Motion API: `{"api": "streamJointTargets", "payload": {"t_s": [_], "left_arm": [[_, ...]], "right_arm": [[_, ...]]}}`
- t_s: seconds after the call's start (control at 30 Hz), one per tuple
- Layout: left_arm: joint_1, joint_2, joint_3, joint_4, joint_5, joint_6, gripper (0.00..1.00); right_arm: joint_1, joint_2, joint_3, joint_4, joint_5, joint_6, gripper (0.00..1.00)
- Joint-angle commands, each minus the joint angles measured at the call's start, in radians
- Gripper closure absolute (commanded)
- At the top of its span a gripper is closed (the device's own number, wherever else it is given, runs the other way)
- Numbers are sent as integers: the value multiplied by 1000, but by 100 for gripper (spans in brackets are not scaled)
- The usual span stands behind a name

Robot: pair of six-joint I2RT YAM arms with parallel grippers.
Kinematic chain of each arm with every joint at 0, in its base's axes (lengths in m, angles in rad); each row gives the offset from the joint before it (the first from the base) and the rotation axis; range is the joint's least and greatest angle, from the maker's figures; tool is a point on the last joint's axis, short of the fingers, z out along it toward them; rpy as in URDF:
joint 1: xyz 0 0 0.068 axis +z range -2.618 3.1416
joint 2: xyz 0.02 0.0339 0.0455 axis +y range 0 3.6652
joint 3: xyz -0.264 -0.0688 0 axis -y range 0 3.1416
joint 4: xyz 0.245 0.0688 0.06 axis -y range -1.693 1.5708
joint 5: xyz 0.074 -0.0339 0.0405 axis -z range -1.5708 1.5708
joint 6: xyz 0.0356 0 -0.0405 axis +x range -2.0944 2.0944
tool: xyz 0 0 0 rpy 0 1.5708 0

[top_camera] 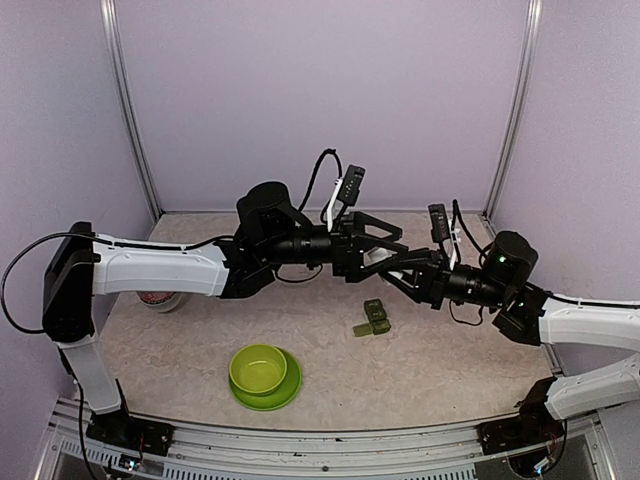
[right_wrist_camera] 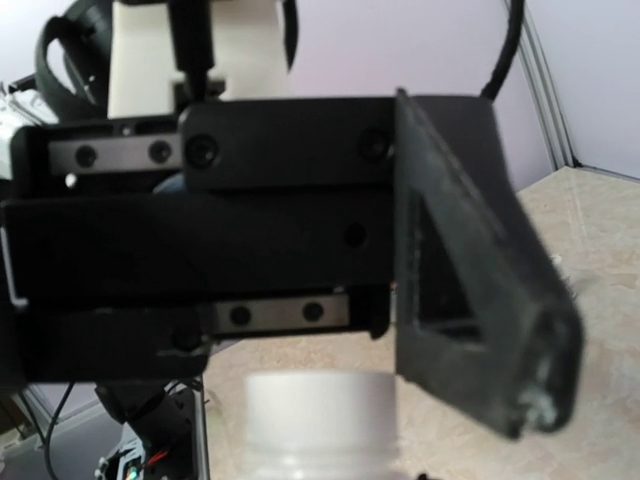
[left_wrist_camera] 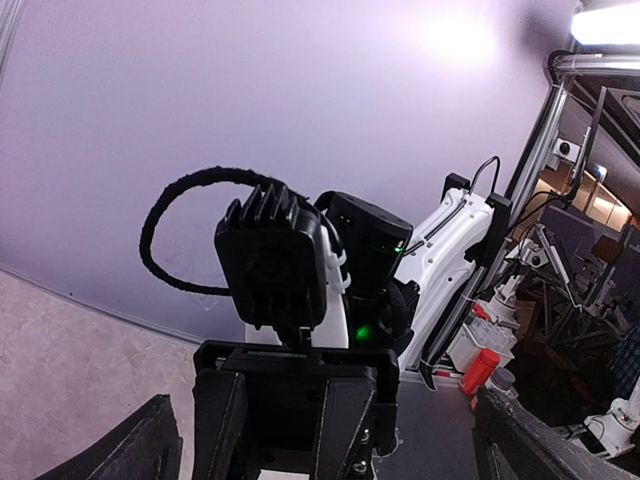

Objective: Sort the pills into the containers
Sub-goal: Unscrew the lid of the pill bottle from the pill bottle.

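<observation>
The dark green pill box (top_camera: 372,318) lies on the desk (top_camera: 450,360), a little right of centre. It sits on the near side of both pincers, well apart from them, and nothing touches it. From the top camera it looks like a short cluster of square cells lying slantwise. Whether any lid is up is too small to tell, and no loose pills can be made out.

The two arms meet in mid-air over the desk, tip to tip. The left pincer (top_camera: 392,248) is spread wide. In its own wrist view its fingers (left_wrist_camera: 130,450) sit far out at the bottom corners, with the right arm's wrist between them and straight ahead. It grips nothing.

The right pincer (top_camera: 388,268) is drawn nearly together and pinches a white bottle (right_wrist_camera: 320,420). That bottle shows at the bottom centre of the right wrist view as a round white cap and neck. From above it is only a white patch between the two sets of fingers. The left pincer's black body fills most of the right wrist view, with one of its fingers angled down just beside the bottle — whether finger and bottle touch cannot be told.

Further left and nearer the arm bases stands a lime-green bowl (top_camera: 258,368) on its green plate (top_camera: 287,392), apart from the pill box. A small round white-and-red thing (top_camera: 160,299) peeks out from under the left arm.
</observation>
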Motion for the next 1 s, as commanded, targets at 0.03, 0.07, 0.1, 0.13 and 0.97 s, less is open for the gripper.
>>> {"api": "streamJointTargets", "payload": {"t_s": [0.03,0.07,0.1,0.13,0.97], "left_arm": [[-7,6,-9,38,3,-1,1],[-7,5,-11,35,2,3,1],[-7,3,-11,33,3,5,1],[-6,0,-13,29,2,9,1],[7,-83,-62,3,14,50,2]], "right_arm": [[12,11,8,41,48,18,93],[11,9,6,34,60,16,92],[11,7,4,31,71,12,93],[11,4,2,26,88,11,93],[-69,-193,-32,-169,300,-42,95]]}}
